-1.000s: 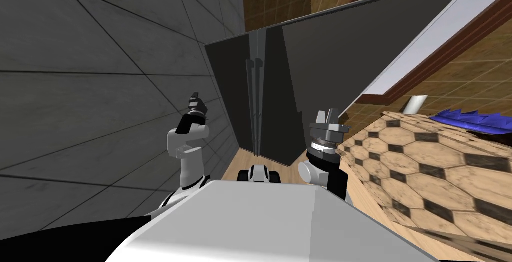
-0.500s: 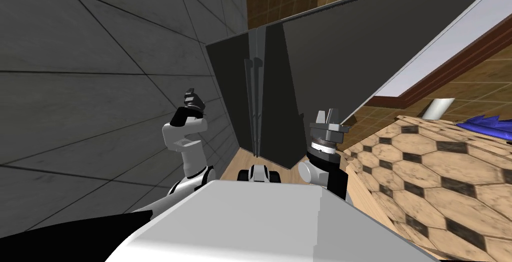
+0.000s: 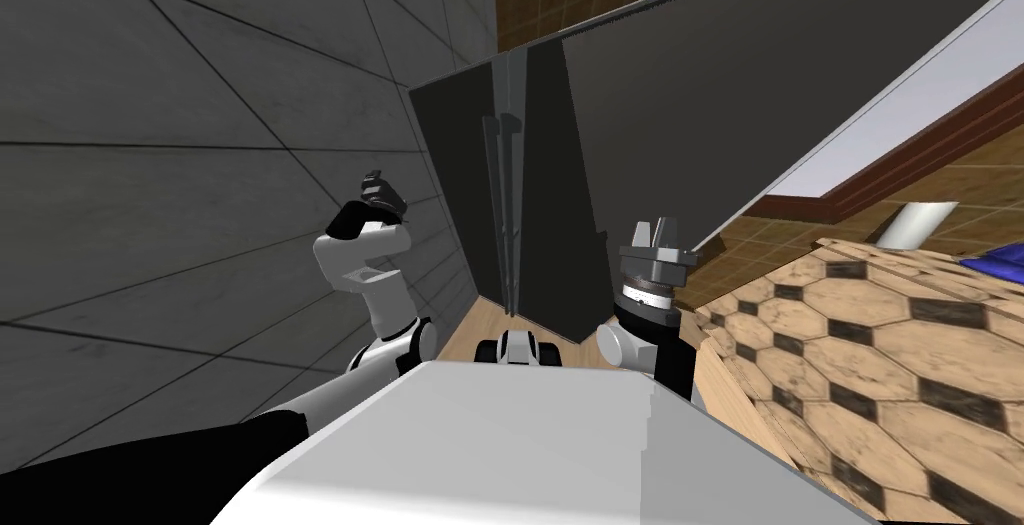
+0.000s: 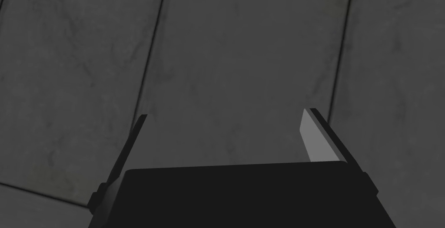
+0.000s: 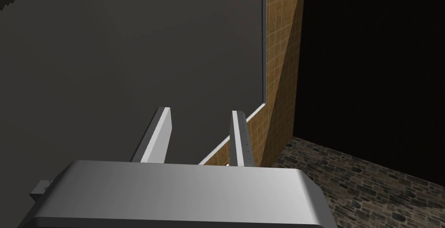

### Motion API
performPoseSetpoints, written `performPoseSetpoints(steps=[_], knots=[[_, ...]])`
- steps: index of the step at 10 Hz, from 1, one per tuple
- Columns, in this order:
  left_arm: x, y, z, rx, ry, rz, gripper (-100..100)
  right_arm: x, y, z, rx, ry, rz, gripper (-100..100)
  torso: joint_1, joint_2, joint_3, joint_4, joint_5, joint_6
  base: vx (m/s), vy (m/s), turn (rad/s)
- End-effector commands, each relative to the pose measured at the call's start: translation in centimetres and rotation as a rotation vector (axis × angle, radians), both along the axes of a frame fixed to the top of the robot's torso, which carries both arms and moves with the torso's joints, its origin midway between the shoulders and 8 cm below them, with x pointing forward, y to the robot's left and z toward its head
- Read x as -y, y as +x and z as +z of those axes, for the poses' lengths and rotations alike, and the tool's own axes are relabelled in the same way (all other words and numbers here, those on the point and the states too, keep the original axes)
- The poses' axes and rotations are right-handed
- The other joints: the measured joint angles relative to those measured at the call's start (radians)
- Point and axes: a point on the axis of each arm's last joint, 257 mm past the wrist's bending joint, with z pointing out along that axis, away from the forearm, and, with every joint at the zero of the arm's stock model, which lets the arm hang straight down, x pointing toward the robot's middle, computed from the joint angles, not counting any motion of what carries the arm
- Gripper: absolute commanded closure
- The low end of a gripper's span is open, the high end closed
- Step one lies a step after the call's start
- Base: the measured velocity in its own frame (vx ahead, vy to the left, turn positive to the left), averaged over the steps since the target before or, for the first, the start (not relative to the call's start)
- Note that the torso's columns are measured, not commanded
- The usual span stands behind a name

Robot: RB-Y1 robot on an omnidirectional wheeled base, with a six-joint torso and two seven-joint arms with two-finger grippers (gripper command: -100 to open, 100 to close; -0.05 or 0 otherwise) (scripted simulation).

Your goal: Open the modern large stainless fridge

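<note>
The fridge (image 3: 470,179) is a tall dark grey block just ahead, both doors shut, with two slim vertical handles (image 3: 505,199) side by side at the centre seam. My left gripper (image 3: 378,187) is raised to the left of the fridge, close to the grey tiled wall (image 4: 243,56), and stands open (image 4: 224,121) and empty. My right gripper (image 3: 655,227) is low at the fridge's right corner. Its fingers (image 5: 200,121) are apart by a narrow gap with nothing between them, pointing along a flat dark grey plane (image 5: 130,43).
A grey tiled wall (image 3: 200,149) runs along the left. To the right lie a hexagon-patterned surface (image 3: 880,329), a white cylinder (image 3: 915,224) and something blue (image 3: 1000,257). The right wrist view has a brown tiled wall (image 5: 280,64), a black area (image 5: 373,64) and stone flooring (image 5: 347,182).
My left arm has swung up and to the left, nearer the tiled wall. The head view has shifted slightly, sliding the things on the right toward the edge. The right gripper has stayed put.
</note>
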Motion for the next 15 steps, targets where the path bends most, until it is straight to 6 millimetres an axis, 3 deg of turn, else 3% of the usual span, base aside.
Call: performPoseSetpoints(steps=[1, 8, 15], knots=[[0.0, 0.2, 0.4, -0.012, -0.045, -0.004, -100, 0.0, 0.0, 0.0, 0.0, 0.0, 0.0, 0, 0.0, 0.0, 0.0, 0.0, 0.0, 0.001, 0.014, -0.036, 0.003], [-0.3, 0.7, 3.3, 0.007, -0.217, -0.028, -100, 0.0, 0.0, 0.0, 0.0, 0.0, 0.0, 0, 0.003, 0.001, 0.0, 0.0, 0.001, 0.001, 0.026, -0.068, 0.082], [1.3, 1.2, 5.6, 0.004, -0.351, -0.089, -100, 0.0, 0.0, 0.0, 0.0, 0.0, 0.001, 0, 0.001, 0.001, 0.0, 0.0, 0.0, 0.001, 0.02, -0.068, 0.071]])
